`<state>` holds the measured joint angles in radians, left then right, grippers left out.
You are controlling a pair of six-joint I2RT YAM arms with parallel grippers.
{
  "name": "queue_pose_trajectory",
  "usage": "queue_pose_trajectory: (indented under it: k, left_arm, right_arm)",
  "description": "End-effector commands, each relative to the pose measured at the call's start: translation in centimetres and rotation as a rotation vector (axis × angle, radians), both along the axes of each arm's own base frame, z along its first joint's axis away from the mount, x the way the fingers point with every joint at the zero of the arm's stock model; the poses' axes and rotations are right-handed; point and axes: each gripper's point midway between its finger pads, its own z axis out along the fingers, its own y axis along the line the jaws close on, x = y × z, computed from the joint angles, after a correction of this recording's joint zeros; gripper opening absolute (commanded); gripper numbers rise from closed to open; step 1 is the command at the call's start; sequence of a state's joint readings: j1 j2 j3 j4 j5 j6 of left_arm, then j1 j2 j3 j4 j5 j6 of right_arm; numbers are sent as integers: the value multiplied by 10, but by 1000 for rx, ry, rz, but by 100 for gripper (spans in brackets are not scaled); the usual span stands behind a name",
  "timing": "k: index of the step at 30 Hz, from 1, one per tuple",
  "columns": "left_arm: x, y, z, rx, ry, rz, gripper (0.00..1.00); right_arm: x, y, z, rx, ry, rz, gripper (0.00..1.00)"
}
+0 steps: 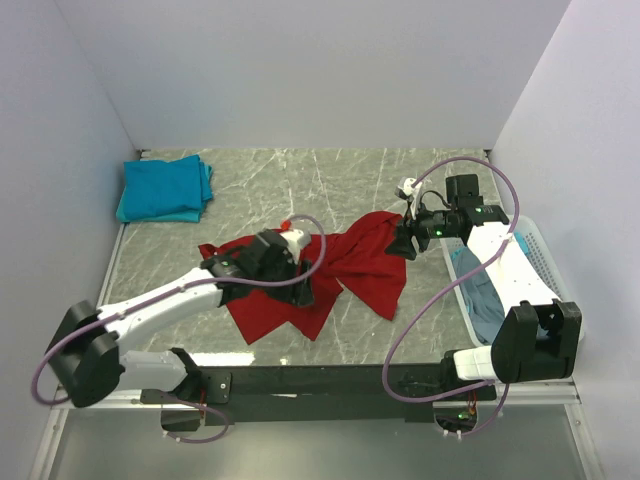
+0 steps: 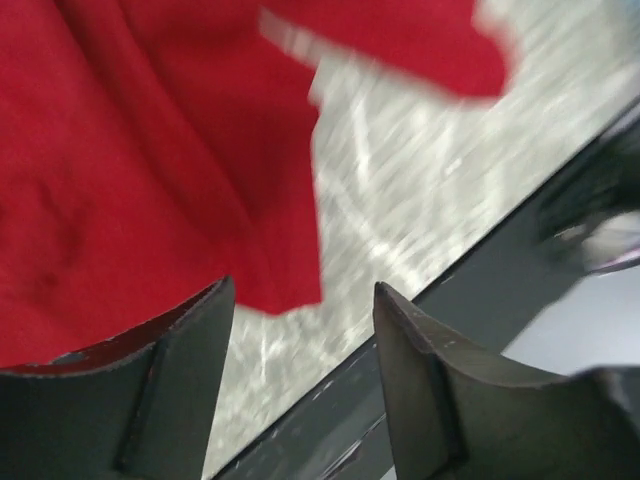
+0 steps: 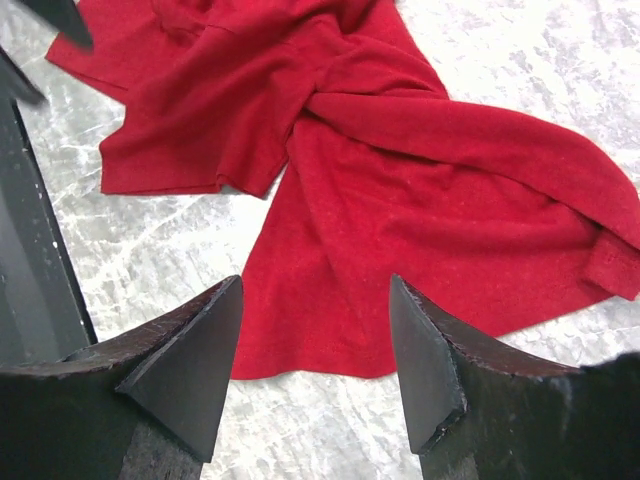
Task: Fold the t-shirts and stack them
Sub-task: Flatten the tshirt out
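Gripping: nothing; left gripper (image 2: 300, 300) and right gripper (image 3: 315, 295) released.
Basket (image 1: 548, 258): white plastic lattice, holding grey-blue cloth t-shirt (image 1: 487, 308).
Surface (image 1: 300, 180): crumpled red cloth t-shirt (image 1: 365, 265).

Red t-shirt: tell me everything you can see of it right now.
The red t-shirt is plain, bright red soft cloth. It lies unfolded and crumpled on the grey marbled table, twisted into a bunched ridge across its middle, with flatter flaps spreading either side. It sits mid-table between the two arms. The left gripper and right gripper are both open over it, and no cloth sits between their fingers.
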<state>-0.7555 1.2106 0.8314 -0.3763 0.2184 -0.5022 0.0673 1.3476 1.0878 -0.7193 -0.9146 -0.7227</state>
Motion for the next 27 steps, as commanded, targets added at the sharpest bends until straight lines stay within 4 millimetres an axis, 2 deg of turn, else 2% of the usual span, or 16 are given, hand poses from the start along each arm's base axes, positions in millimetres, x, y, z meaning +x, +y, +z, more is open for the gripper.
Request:
queue_pose_trajectory:
  k: [1, 4, 6, 7, 11, 13, 16, 18, 19, 20, 23, 24, 25, 27]
  left_arm:
    - [-7, 4, -17, 156, 9, 40, 62]
    - [-27, -9, -45, 252, 69, 13, 57]
    - [-26, -8, -57, 314, 69, 33, 55]
    - [-27, -8, -71, 358, 88, 36, 54]
    - [-32, -20, -90, 422, 83, 8, 52]
    - [-30, -15, -100, 479, 81, 22, 50]
    - [-28, -10, -110, 539, 86, 23, 39]
    - [-27, -11, -111, 546, 79, 22, 26]
    - [-26, -12, -111, 543, 78, 20, 17]
    - [-24, -15, -107, 531, 69, 22, 1]
    - [-17, -19, -85, 493, 20, 27, 1]
    - [-8, -17, -76, 495, -18, 50, 1]
    - [8, -10, -60, 477, -48, 77, 1]
    - [37, -9, -28, 398, -73, 108, 1]
  right_arm:
    - [4, 3, 17, 33, -55, 7, 67]
    - [4, 2, 15, 29, -37, 9, 66]
    - [4, 2, 13, 28, -28, 9, 66]
    - [4, 2, 11, 27, -26, 11, 66]
    - [4, 1, 12, 28, -27, 8, 66]
    - [3, 1, 12, 30, -28, 11, 66]
    - [3, 1, 11, 32, -20, 13, 66]
    - [2, 1, 10, 33, -15, 16, 66]
    - [2, 1, 10, 31, -13, 19, 66]
    - [2, 1, 11, 32, -17, 20, 66]
    - [1, 1, 13, 36, -20, 20, 66]
    - [1, 1, 14, 37, -24, 20, 66]
    - [1, 1, 14, 37, -25, 19, 66]
    - [1, 0, 16, 34, -32, 17, 66]
